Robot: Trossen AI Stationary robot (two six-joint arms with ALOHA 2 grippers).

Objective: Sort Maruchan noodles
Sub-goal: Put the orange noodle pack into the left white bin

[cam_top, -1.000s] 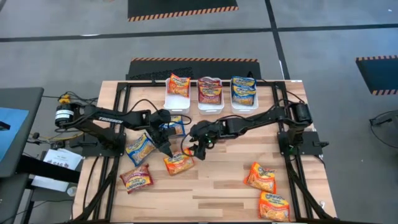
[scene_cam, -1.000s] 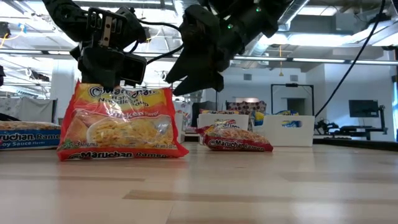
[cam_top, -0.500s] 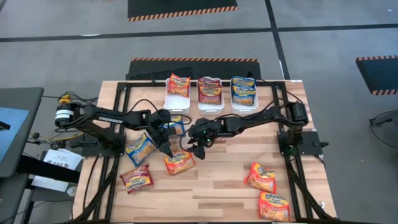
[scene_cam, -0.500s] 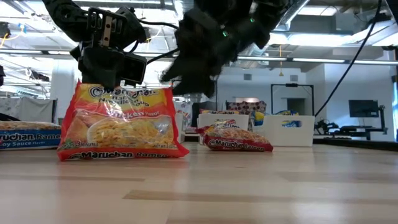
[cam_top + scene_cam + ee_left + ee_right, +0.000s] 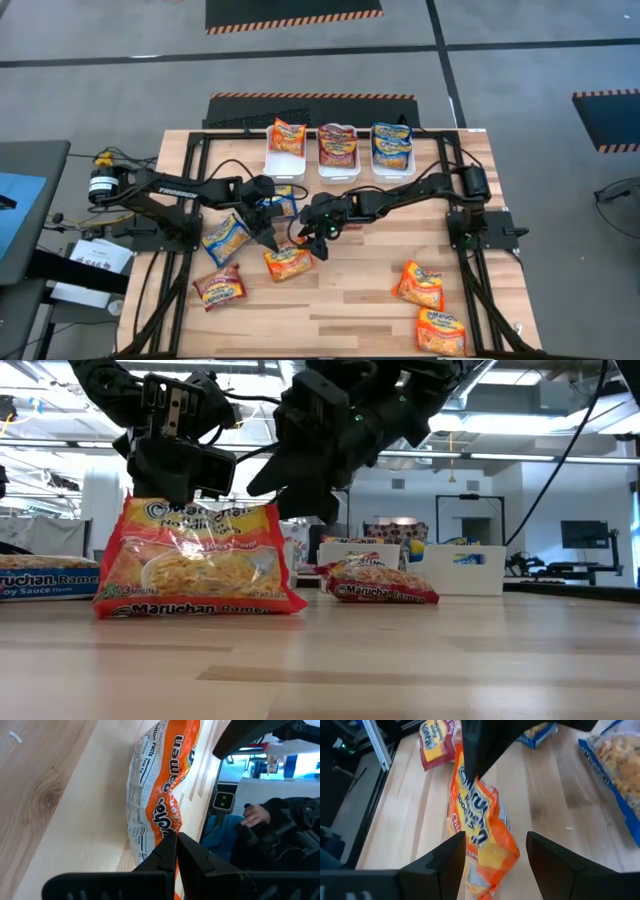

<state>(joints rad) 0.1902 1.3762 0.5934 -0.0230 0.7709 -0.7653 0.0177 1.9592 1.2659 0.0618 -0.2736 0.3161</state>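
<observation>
An orange Maruchan noodle packet [image 5: 288, 262] stands on edge near the table's middle, and my left gripper [image 5: 268, 240] is shut on its top. My right gripper [image 5: 318, 243] hangs open just to the packet's right. In the right wrist view its two fingers [image 5: 454, 851] stand either side of the packet [image 5: 479, 832] without touching it. The low view shows the packet [image 5: 195, 560] upright under both grippers. My left gripper pinches the orange packet's crimped top edge [image 5: 167, 827] between its two shut fingers. The fingers slant down at it from the table's left. The packet stands upright below them, with its bottom edge [image 5: 200, 608] on the table.
Three white bins [image 5: 340, 165] at the far edge hold orange, maroon and blue packets. Loose packets lie around: two blue ones [image 5: 225, 238] [image 5: 284, 200] by the left arm, a maroon one [image 5: 218, 287] near left, two orange ones [image 5: 420, 285] [image 5: 440, 332] near right.
My right gripper has sunk a little, tipped further down and moved toward the orange packet, staying open. My left gripper and the packet have kept still.
</observation>
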